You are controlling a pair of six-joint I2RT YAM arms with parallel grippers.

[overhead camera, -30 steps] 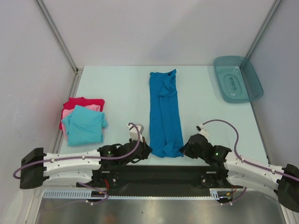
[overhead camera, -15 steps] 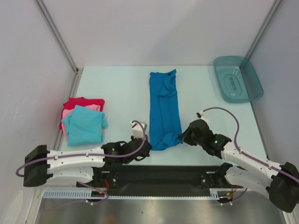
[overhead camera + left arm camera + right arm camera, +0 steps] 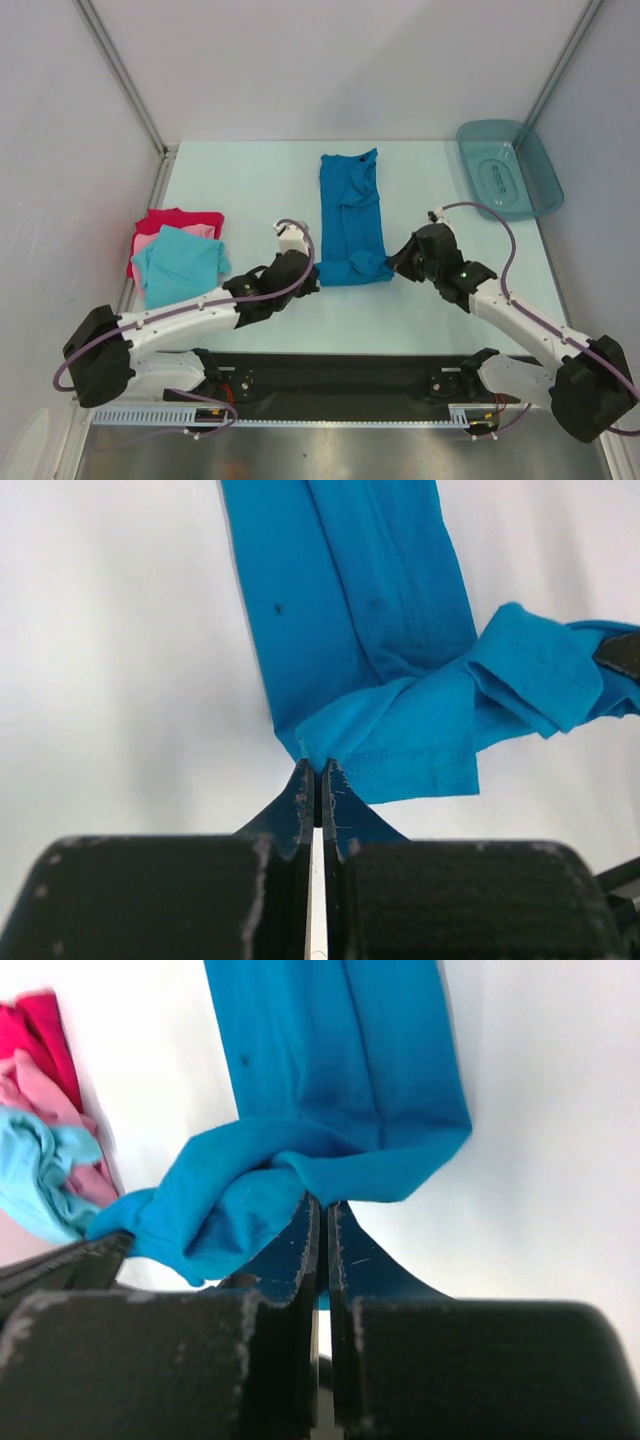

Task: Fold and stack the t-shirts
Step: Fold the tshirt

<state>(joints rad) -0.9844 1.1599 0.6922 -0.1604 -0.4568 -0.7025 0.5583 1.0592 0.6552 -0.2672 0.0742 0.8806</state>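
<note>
On the pale worktop (image 3: 250, 180) we count four shirts, one tray and two arms. Three shirts lie piled at the left side: the turquoise shirt (image 3: 180, 265) on top, the pink shirt (image 3: 148, 243) under it, and the red shirt (image 3: 178, 217) at the bottom, showing along the far and left edges. The blue shirt (image 3: 352, 210) lies apart from them in the middle, a long narrow strip running from far to near, its near end bunched and doubled back over itself. That near end sits between the two sets of jaws. The left jaws are closed tight on its near left corner, with the hem pinched right at their tips, and the right jaws are closed just as tight on the near right corner, with cloth folding over their tips. The left arm (image 3: 180, 318) stretches low from its base at the near edge, slanting rightward and away to the shirt. The right arm (image 3: 515, 315) slants leftward and away, so both wrists meet at the hem. The teal tray (image 3: 535, 195) stands at the far right corner, well apart from the shirts.
</note>
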